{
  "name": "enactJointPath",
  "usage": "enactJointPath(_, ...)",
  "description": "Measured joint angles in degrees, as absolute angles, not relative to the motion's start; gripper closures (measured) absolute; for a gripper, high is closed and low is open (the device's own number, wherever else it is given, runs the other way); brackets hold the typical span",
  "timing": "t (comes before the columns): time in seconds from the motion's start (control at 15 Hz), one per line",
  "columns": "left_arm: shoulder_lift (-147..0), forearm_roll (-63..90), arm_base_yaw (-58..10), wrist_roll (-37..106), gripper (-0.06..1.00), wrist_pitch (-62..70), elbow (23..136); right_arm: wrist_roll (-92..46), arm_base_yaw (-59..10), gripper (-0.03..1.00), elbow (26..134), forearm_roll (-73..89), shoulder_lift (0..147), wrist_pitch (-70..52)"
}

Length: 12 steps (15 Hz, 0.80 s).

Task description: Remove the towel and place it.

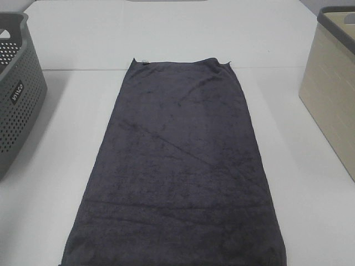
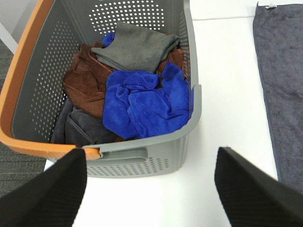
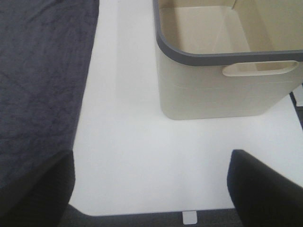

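Grey basket [image 2: 187, 156]: perforated, orange rim, just ahead of the left fingers [image 2: 52, 189]; holds blue cloth [image 2: 147, 101], brown cloth [image 2: 85, 82], grey cloth [image 2: 135, 47]
Left fingers: spread wide, empty, above the worktop [image 1: 72, 111]
Towel [image 1: 180, 166]: dark charcoal, spread flat lengthwise mid-worktop, between both sets of fingers; small tag [image 1: 143, 61] at a far corner
Right fingers [image 3: 262, 189]: spread wide, empty
Beige basket [image 3: 213, 94]: grey rim, just ahead of the right fingers, apart from the towel
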<state>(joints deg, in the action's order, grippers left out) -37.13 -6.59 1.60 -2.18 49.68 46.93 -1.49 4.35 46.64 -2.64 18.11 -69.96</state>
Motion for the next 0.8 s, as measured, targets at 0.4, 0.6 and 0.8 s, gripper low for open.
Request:
enactJointPath(0.4,-12.4,-6.2,1.6,-2.3,0.24,52.8,32.1,-2.0,4.4,0.12,36.7,-4.2,2.6,-70.0)
enactJointPath(0.6,-4.0,-5.3,1.6,-2.2,0.24,54.7,30.8,-2.2,4.4,0.12,31.9,-2.6,-0.3,-70.2)
enactJointPath(0.8,0.2,-3.3,1.6,-1.7,0.24,59.5,29.5,-4.4,4.4,0.12,31.0,0.0,-0.3,-66.9)
